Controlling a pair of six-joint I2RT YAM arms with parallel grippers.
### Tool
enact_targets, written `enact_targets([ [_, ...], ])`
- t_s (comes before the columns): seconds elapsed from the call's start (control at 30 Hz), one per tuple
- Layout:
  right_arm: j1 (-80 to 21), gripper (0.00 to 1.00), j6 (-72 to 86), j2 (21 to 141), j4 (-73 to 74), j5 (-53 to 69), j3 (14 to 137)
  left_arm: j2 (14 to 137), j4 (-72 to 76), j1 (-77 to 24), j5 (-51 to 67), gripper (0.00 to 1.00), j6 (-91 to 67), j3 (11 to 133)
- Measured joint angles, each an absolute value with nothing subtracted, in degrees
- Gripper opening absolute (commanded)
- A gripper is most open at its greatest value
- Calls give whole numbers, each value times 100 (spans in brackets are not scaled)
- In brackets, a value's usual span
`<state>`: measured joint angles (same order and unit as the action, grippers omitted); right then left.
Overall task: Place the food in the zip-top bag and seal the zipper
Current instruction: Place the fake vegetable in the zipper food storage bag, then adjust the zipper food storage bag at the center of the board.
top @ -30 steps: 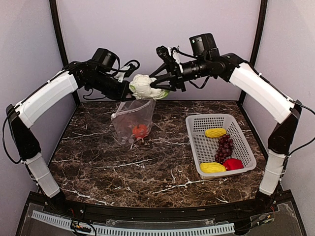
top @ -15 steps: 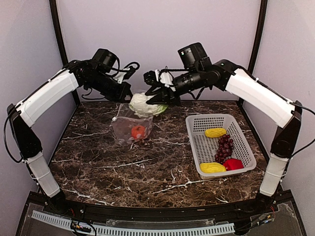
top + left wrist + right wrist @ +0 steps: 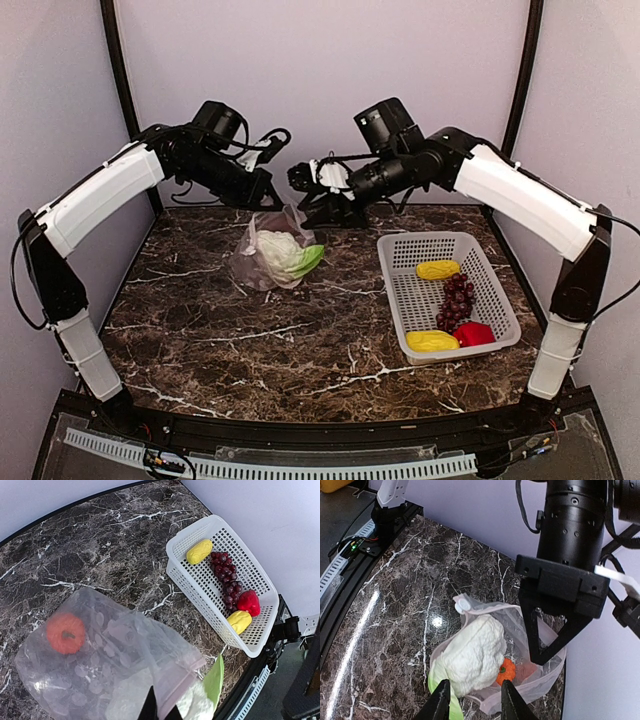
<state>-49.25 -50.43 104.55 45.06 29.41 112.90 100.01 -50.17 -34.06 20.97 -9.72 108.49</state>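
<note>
The clear spotted zip-top bag [image 3: 262,262] sags onto the marble table with its mouth held up. My left gripper [image 3: 272,200] is shut on the bag's pinkish zipper [image 3: 186,684] strip. The white cauliflower [image 3: 280,250] lies in the mouth, its green leaf [image 3: 439,692] poking out past the rim. The orange pumpkin [image 3: 506,672] sits deeper inside. My right gripper [image 3: 308,195] hangs open just above the bag, fingers apart above the cauliflower [image 3: 472,655] without holding it. Two yellow pieces [image 3: 437,269], grapes [image 3: 457,298] and a red pepper [image 3: 473,333] lie in the basket.
The white perforated basket [image 3: 396,292] stands right of the bag, near the right arm's base. A black rail runs along the table's near edge [image 3: 300,430]. Walls close in the back and both sides.
The right gripper carried the cauliflower down into the bag's mouth and let it go. The cauliflower now covers the pumpkin from above.
</note>
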Motion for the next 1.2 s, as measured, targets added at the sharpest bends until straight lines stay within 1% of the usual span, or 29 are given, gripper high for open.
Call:
enact_targets([
  [0.1,-5017,33,-5057,10453,4582,3015,11340,10057,-4974,-3406,2097,1,-972,10838],
  [0.23,-5483,27,-5238,10442,4912,2967,11257,10186,-4974,-3400,2091,1,-993,10838],
  [0.43,-6211,25,-5389,10381,5089,2593,10420,10359,-4974,-3385,2082,1,-1114,10838],
  [0.67,-6134,23,-5245,10381,4709,1737,9806,10361,-4974,-3343,2084,1,-1181,10840],
  [0.77,-6143,26,-5242,10381,4405,1380,9640,10361,-4978,-3326,2115,1,-1225,10840],
  [1.2,-6215,26,-5518,10425,3229,97,9028,10370,-5070,-3310,2526,1,-1553,11061],
])
